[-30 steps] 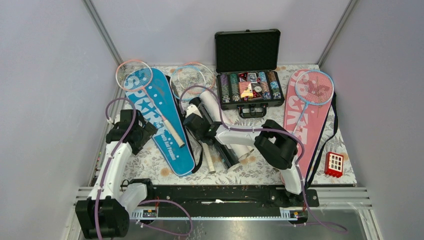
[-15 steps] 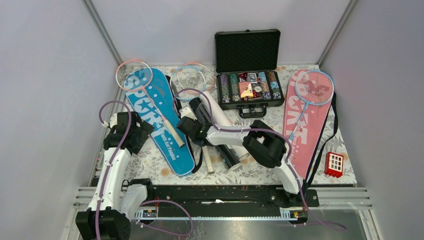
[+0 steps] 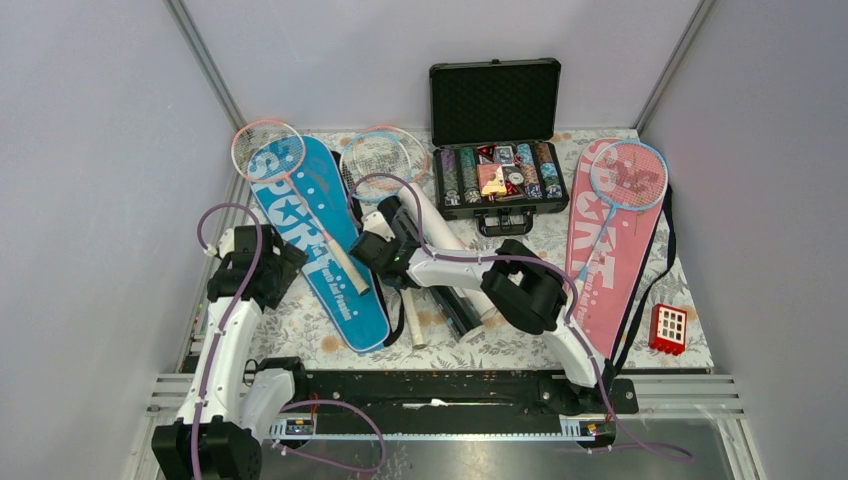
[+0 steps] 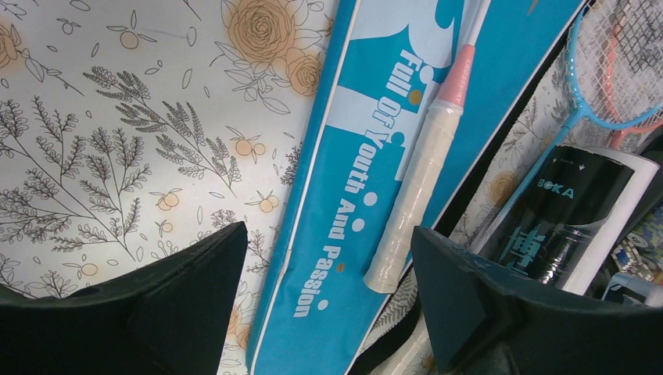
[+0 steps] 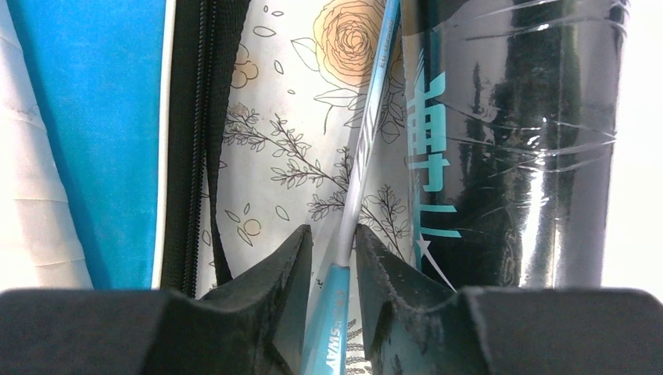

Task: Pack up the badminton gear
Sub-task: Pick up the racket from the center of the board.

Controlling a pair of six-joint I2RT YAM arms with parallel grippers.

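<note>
Since a second ago, both arms have shifted left. Right gripper [image 5: 335, 258] is closing on the light-blue racket's shaft [image 5: 367, 148] between the blue cover [image 5: 86, 117] and dark tube [image 5: 508, 141]. Left gripper [image 4: 324, 289] hovers open above the pink racket's handle [image 4: 414, 195] on that cover.

Bright, even light; tube glare.

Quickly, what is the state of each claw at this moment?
Left claw: open, holding nothing.
Right claw: closing on the thin light-blue racket shaft.
</note>
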